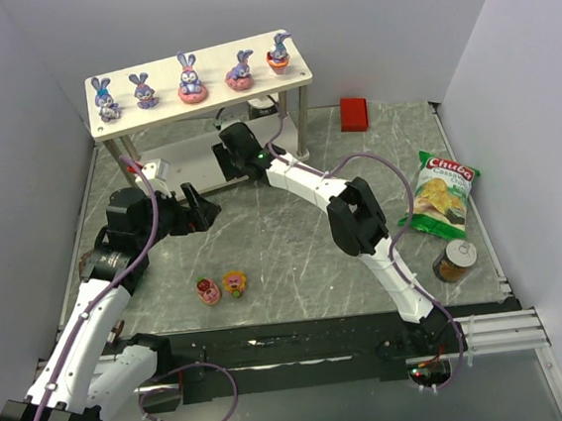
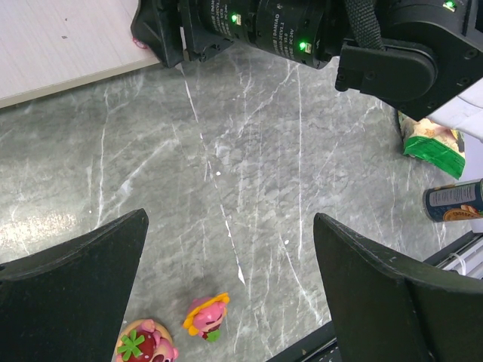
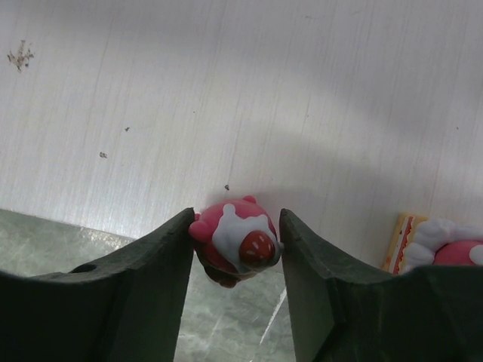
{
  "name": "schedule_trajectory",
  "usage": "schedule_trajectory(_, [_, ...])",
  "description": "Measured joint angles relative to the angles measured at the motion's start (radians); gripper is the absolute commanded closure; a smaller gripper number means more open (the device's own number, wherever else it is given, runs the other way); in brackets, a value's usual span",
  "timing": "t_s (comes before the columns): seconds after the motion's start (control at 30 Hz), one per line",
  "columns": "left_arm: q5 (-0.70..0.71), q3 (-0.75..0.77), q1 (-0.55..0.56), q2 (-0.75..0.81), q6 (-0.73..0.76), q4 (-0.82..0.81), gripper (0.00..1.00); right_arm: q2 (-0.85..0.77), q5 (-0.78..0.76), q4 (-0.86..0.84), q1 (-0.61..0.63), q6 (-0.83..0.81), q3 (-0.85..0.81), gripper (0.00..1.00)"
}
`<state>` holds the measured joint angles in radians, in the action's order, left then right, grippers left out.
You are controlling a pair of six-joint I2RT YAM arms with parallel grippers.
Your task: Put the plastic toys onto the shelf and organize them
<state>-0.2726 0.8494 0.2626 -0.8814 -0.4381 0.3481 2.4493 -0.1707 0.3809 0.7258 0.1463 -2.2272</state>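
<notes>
Bunnies (image 1: 189, 78) atop shelf (image 1: 167, 110), two sweets (image 1: 234, 282) on table (image 1: 296, 259)

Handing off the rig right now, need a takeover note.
Left gripper: open, empty, above the grey marble-pattern table.
Right gripper: opening around a red-and-white plastic sweet toy at the lower-board edge of the whitish wood-grain shelf.
Done: five purple-blue bunny figurines on the top board; one pink sweet on a yellow base on the lower board.
Left: release the held sweet, then shelve the two small sweet toys lying on the table.
</notes>
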Motion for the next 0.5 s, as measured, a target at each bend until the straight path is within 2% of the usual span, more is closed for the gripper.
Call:
schedule_trajectory(0.13, [0.0,0.0,0.0,0.0,0.0,0.0,0.04,0.005,0.005,0.001,0.0,-0.007,0.0,0.22])
schedule_trajectory(0.5, [0.0,0.0,0.0,0.0,0.0,0.0,0.04,0.006,0.015,0.0,0.0,-0.005,0.0,0.04])
